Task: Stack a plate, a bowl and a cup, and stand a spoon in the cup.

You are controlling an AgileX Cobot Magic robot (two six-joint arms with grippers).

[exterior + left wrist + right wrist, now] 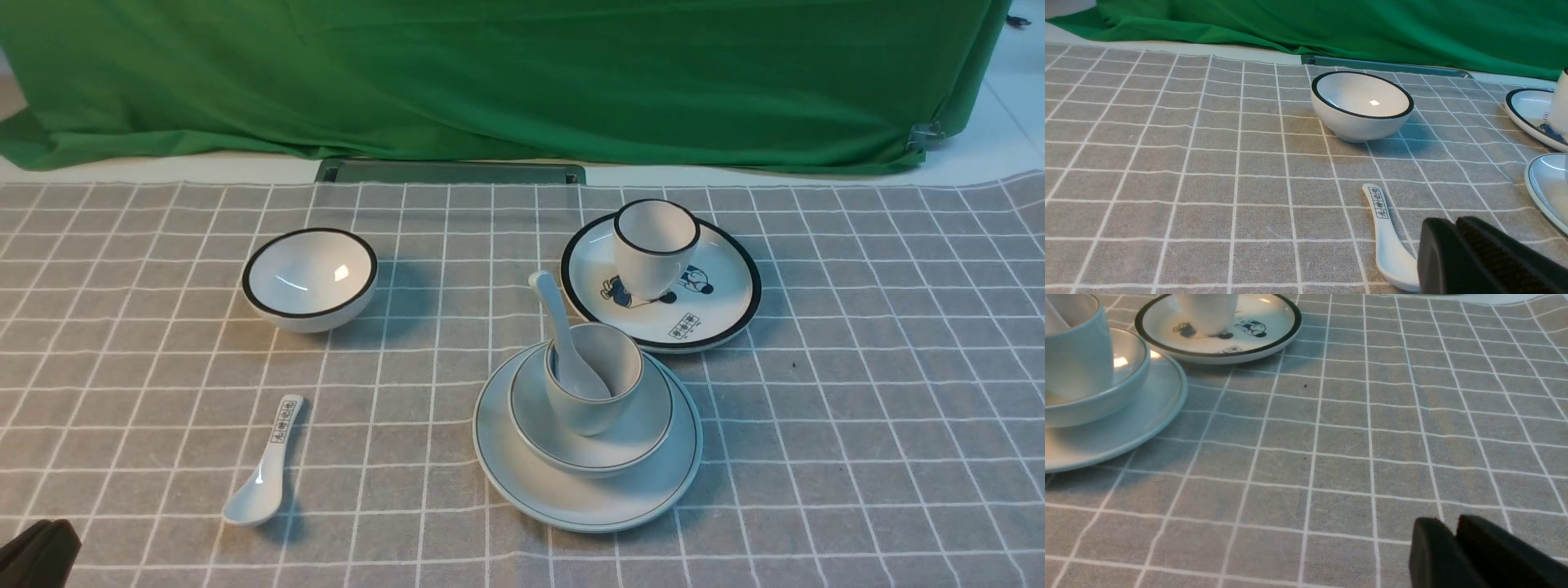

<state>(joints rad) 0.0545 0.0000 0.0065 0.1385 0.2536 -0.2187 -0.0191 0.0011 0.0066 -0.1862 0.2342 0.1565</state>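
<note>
Nearest the front camera, only a dark corner of the left pincer (37, 555) shows; its own wrist view shows the fingers pressed together beside the lettered spoon (1388, 241). Only the right wrist view catches the right pincer (1453, 543), slightly open over bare cloth. On the tabletop (857, 425) the plate (588, 490) carries the bowl (600, 445), the cup (592, 376) sits in the bowl, and the spoon (563, 343) leans inside it, handle up. Both wrist views crop this stack. Open cloth lies to its right.
</note>
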